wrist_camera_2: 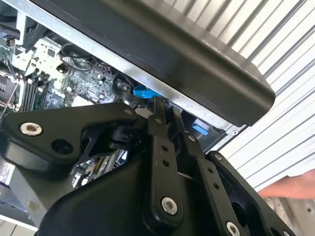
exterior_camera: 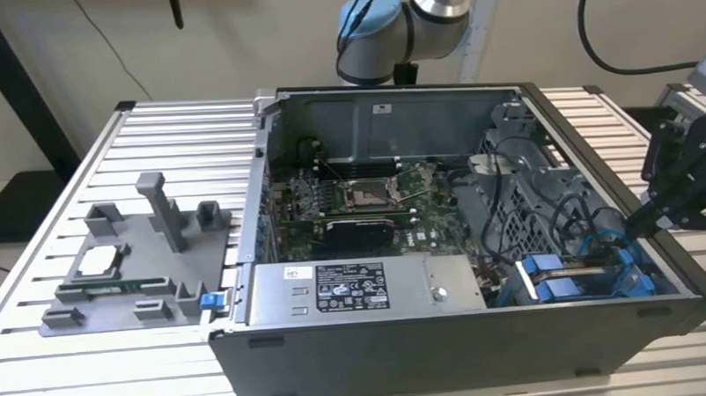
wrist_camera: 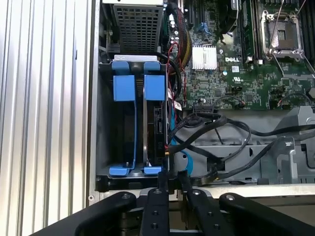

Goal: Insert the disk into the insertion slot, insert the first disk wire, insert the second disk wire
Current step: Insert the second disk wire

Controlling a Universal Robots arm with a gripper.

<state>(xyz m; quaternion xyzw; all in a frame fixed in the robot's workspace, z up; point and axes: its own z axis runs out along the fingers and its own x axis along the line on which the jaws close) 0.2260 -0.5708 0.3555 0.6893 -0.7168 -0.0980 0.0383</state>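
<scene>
The disk (wrist_camera: pixel 158 129) stands on edge in the insertion slot, its blue carrier frame (wrist_camera: pixel 154 87) beside a second blue carrier (wrist_camera: pixel 124 87). In the exterior view the blue carriers (exterior_camera: pixel 556 277) sit in the drive bay at the case's front corner, on the view's right. My gripper (exterior_camera: pixel 638 225) reaches down over the case wall at that bay. In the first wrist view my gripper (wrist_camera: pixel 173 179) is at the disk's rear end, its fingers drawn close together on a wire end with a blue connector (wrist_camera: pixel 181 163). The second wrist view shows the same blue connector (wrist_camera_2: pixel 144 91) just past my gripper (wrist_camera_2: pixel 158 104).
The open computer case (exterior_camera: pixel 452 344) lies on a slatted table (exterior_camera: pixel 163 134). A grey labelled power-supply box (exterior_camera: pixel 356 289) sits beside the bay, and black cables (wrist_camera: pixel 221 135) cross behind it. A grey fixture block (exterior_camera: pixel 132 258) stands on the exterior view's left. A hand (wrist_camera_2: pixel 290 189) shows beside the case.
</scene>
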